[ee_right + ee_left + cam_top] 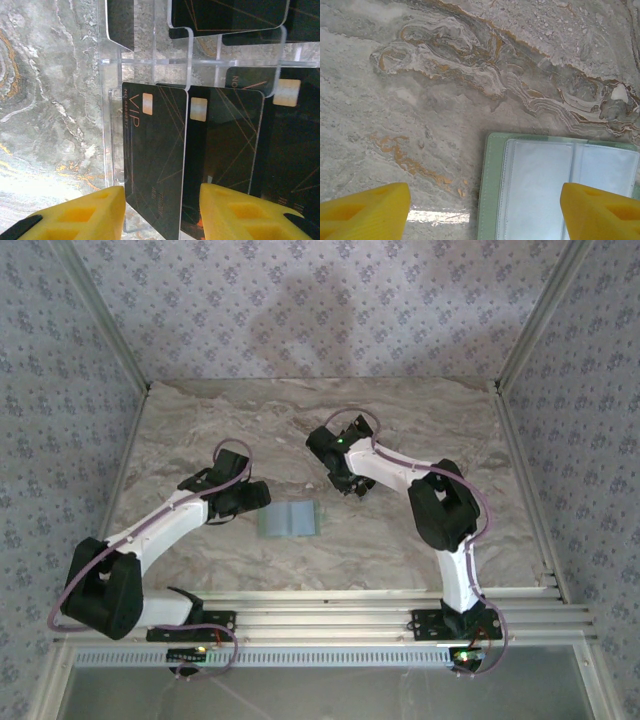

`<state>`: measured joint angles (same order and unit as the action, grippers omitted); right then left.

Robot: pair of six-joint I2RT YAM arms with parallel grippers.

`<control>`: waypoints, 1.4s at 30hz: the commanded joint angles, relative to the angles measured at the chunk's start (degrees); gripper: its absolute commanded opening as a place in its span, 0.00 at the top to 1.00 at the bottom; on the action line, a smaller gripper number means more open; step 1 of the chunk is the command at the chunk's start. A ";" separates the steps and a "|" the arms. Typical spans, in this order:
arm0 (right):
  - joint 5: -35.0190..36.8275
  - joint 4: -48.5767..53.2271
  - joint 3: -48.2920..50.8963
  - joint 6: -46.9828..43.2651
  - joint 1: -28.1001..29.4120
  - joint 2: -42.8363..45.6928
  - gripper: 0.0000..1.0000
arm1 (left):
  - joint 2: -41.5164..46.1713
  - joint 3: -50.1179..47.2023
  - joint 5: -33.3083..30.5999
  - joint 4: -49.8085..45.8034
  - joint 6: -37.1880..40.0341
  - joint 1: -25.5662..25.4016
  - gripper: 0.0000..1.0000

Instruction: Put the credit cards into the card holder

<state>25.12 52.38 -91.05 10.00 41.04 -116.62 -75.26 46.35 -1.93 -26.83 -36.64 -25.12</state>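
Closest to the lens, my right pincer stands spread either side of the black VIP card, which leans in a clear acrylic rack with more dark cards beside it. I'd centre on that card's edge and close gently, so its neighbour isn't caught too. My left pincer, spread wide, hangs over one end of the open pale green card holder, which lies flat on the table between the arms.

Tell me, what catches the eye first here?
Black credit cards stand in a clear rack on the marble table, straight before the yellow fingers of the right tool. At the table's middle, a pale green card holder lies open.
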 commanded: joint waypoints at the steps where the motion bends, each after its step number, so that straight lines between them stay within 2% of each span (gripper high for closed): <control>1: 0.97 1.17 -0.65 -0.24 0.20 -1.86 0.55 | -0.23 1.11 0.76 0.38 -0.26 -0.14 0.21; 17: -3.92 0.33 -0.18 0.02 1.16 -0.11 0.61 | -0.50 1.09 0.65 0.55 -0.35 -0.19 0.21; 42: -4.64 0.53 -2.32 -0.24 -0.51 -0.19 0.70 | -1.09 1.22 0.79 0.73 -0.42 -0.63 0.21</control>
<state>20.95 52.12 -91.48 10.00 40.64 -117.78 -75.94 46.35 -1.89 -26.81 -36.67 -25.28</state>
